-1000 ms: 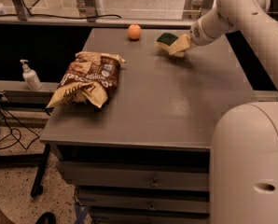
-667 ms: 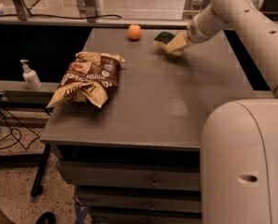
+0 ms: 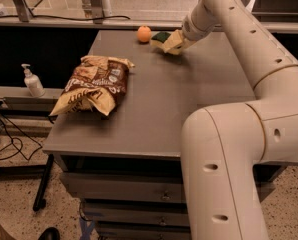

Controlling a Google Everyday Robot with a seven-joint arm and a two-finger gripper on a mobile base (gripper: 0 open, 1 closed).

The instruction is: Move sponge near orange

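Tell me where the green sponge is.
Camera view: the dark green, yellow-based sponge is at the far edge of the grey table, just right of the small round orange, the gripper at its right side.

Warm, dimmish indoor light is coming from overhead, giving everything a yellowish cast. The grey table (image 3: 154,109) is showing a soft broad sheen, with no hard glare. The white arm (image 3: 229,149) is catching the most light in the foreground, its underside falling into shade. The gripper (image 3: 175,41), clamped on the sponge (image 3: 161,36) at the table's far edge just beside the orange (image 3: 144,33), is throwing a small soft shadow. The snack bag (image 3: 96,84) is catching small highlights on its creases. The space under the table is sinking into dark.
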